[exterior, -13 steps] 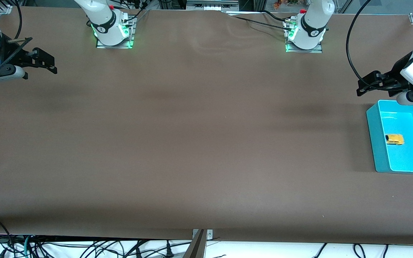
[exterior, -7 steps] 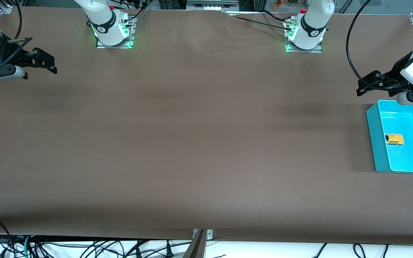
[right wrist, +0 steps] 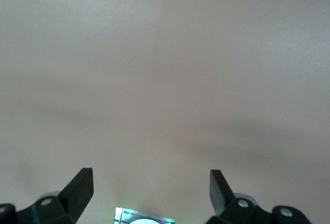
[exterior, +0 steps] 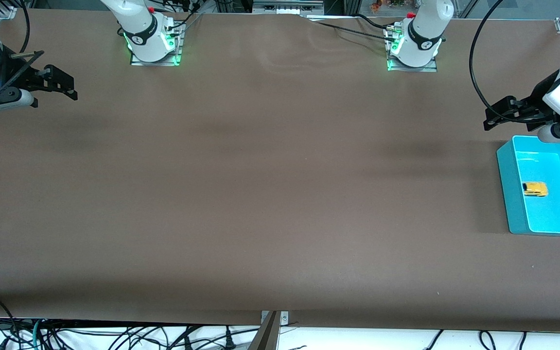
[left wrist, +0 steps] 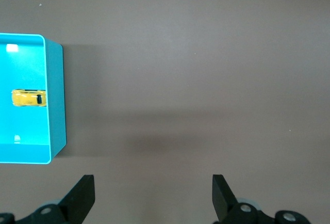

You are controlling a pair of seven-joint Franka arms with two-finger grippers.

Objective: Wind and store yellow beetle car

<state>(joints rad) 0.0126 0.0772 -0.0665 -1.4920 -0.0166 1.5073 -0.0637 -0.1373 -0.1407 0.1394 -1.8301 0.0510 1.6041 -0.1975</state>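
Surface: wide brown matte tabletop [exterior: 260, 194], bare over most of its span, with loose cables hanging past the edge nearest the front camera.
Left jaws: spread wide and holding nothing; in the left wrist view the two black fingers [left wrist: 82, 198] stand far apart with only brown tabletop between them.
Left gripper: the black left gripper [exterior: 496, 116] hangs in the air over the tabletop at the left arm's end, just beside the bin's farther rim.
Right jaws: also released and empty; the right wrist view shows two black fingers [right wrist: 80, 190] well apart over bare tabletop.
Right gripper: the black right gripper [exterior: 61, 85] hangs over the tabletop at the right arm's end, well apart from the bin; this arm waits.
Task thing: one tiny bright yellow beetle-shaped toy car [exterior: 535, 189] lies on the floor of the bin, against the side wall toward the table's middle, touching neither gripper.
Container: one turquoise rectangular plastic bin [exterior: 506, 184] sits on the tabletop at the left arm's end.
Counts: two arms, two grippers, one bin, one car, two white arm bases with green lights [exterior: 152, 41].
Cut off: the bin's outer end runs past the front view's edge; both arms' upper links leave the picture.
Hard to make out: the car's wheels and windows show only as small dark spots; which end is its front I cannot tell.
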